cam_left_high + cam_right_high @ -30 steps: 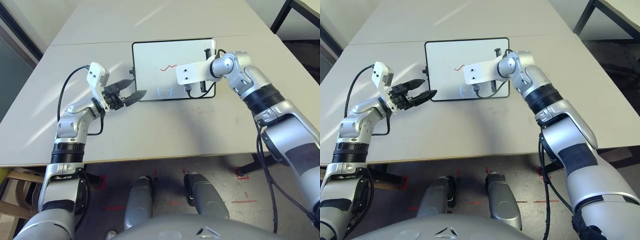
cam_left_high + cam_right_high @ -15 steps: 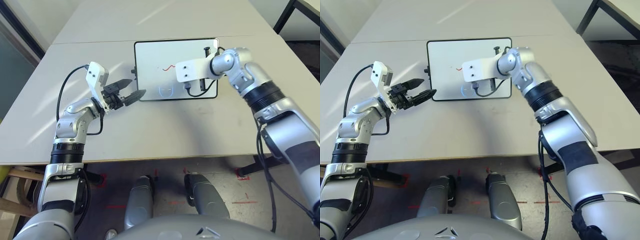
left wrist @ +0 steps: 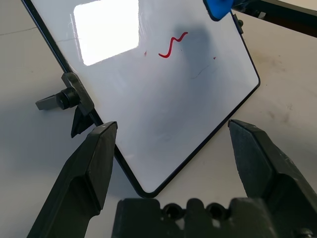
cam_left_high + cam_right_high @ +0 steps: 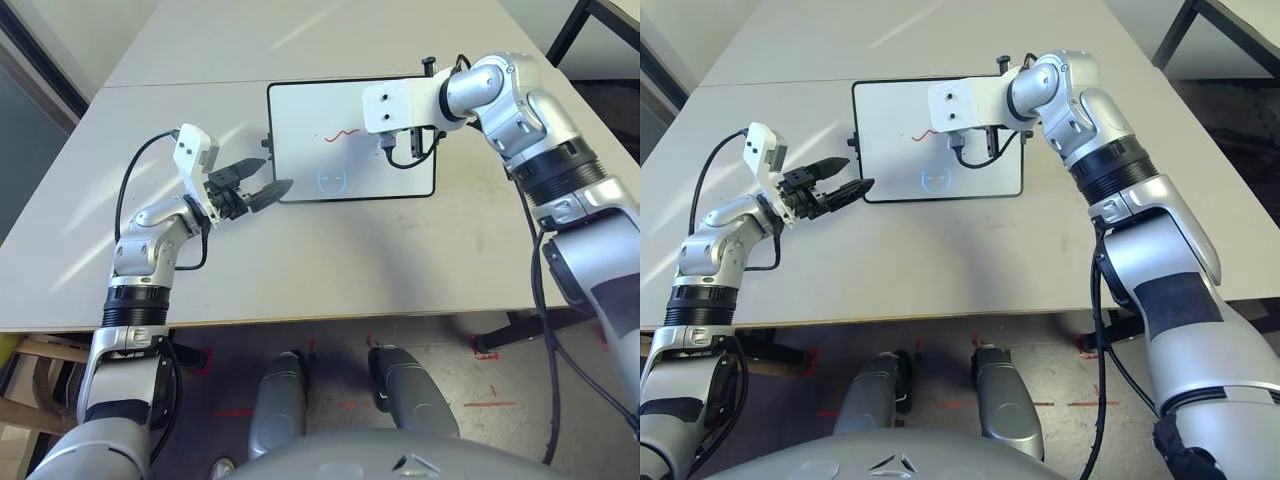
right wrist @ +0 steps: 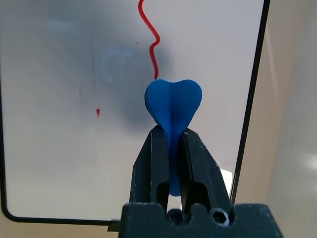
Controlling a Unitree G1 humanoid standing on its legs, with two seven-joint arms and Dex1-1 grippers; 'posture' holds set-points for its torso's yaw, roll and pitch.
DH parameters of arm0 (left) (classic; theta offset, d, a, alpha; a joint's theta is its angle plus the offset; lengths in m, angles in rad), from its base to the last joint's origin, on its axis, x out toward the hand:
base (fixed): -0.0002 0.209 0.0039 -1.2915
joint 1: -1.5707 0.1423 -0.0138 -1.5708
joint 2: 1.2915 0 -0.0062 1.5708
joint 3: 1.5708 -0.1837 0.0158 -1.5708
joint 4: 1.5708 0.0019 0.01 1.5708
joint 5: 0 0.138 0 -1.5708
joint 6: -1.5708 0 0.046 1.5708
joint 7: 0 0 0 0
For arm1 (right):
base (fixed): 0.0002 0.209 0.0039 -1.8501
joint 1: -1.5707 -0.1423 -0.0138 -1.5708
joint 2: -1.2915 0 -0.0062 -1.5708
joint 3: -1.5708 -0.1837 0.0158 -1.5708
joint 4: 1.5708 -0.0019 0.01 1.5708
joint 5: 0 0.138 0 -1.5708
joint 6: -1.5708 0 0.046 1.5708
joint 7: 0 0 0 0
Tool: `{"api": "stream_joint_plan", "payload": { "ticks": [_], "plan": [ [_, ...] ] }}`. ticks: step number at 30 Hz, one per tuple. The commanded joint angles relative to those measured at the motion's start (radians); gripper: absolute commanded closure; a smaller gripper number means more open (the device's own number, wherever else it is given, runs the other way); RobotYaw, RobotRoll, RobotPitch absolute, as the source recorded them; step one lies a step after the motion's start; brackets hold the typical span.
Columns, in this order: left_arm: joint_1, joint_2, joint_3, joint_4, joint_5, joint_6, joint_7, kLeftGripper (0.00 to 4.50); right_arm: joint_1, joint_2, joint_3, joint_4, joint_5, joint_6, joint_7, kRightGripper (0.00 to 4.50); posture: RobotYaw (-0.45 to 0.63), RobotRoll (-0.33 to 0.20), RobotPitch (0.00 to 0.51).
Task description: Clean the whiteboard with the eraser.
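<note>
I have lifted my right gripper (image 5: 171, 144) higher above the whiteboard (image 4: 300, 130), so the eraser (image 5: 173, 106) now hovers clear of the red squiggle (image 4: 340, 134), which is not yet wiped, and the faint blue ring (image 4: 331, 181) nearer me is only a reflection. That gripper is clamped tight on the eraser, pinching its narrow middle. My left gripper (image 4: 262, 178) is spread wide and empty at the board's near left corner, above the flat table (image 4: 300, 260).

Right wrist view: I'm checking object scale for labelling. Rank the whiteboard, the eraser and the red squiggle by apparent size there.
1. whiteboard, by far.
2. eraser, enlarged by nearness to the camera.
3. red squiggle, a thin line.
</note>
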Motion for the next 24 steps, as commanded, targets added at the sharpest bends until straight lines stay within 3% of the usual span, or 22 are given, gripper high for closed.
{"api": "stream_joint_plan", "payload": {
  "ticks": [1, 24],
  "plan": [
    [-0.002, -0.001, -0.004, 0.012, 0.011, -0.008, -0.002, 0.00, -0.039, 0.026, 0.021, 0.096, -0.023, -0.035, -0.049, 4.43, -0.15, 0.000, 0.116],
    [0.047, 0.015, 0.022, -0.034, 0.001, 0.001, 0.019, 0.00, -0.119, 0.147, 0.065, 0.439, -0.092, -0.150, -0.192, 4.43, -0.10, 0.000, 0.121]
  ]
}}
